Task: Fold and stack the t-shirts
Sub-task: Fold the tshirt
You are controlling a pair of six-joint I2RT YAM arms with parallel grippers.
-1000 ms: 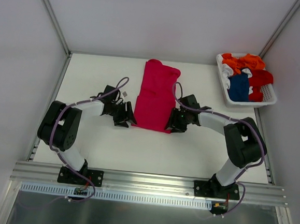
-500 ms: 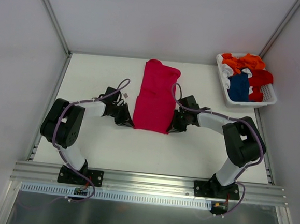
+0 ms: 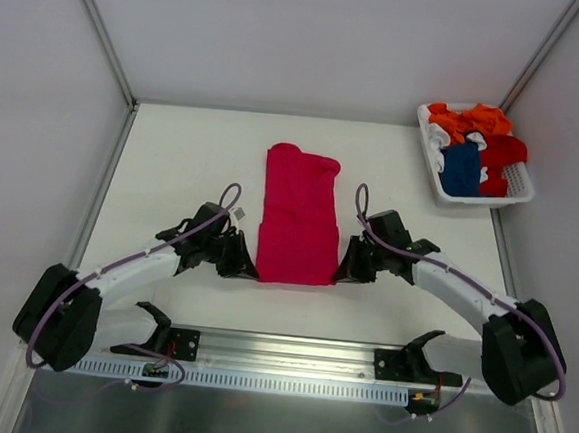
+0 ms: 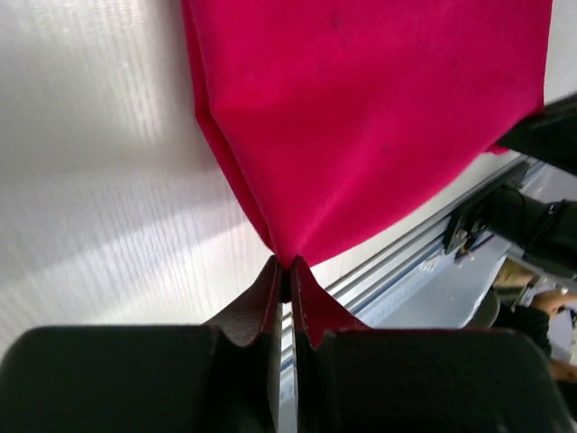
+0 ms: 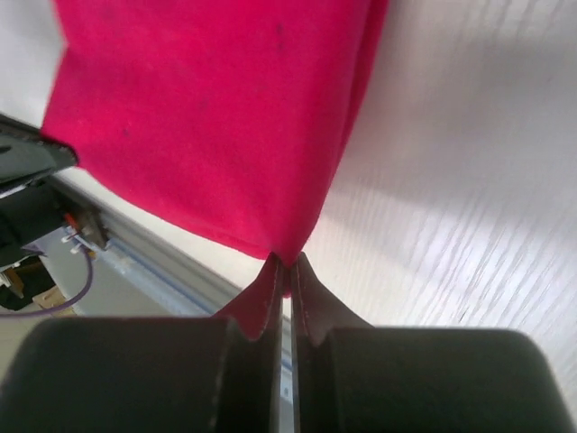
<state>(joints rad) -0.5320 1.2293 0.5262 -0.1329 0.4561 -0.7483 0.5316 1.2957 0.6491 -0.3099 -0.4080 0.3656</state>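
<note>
Folding is in hand. Near the bench's [image 3: 174,157] front edge, the left end effector [image 3: 247,264] and right end effector [image 3: 346,271] are each pinched almost closed on a near corner of the pink shirt [image 3: 297,217], at its 7 and 5 o'clock. The shirt lies flat mid-bench as a long strip. The next move likely calls for lifting both corners evenly and carrying them toward 12 o'clock. At 2 o'clock, the basket [image 3: 514,178] holds the other shirts [image 3: 461,168].

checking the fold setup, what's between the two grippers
The pink shirt: its near edge spans from the left gripper to the right gripper, each shut on a corner. Clearest in the top view.
</note>
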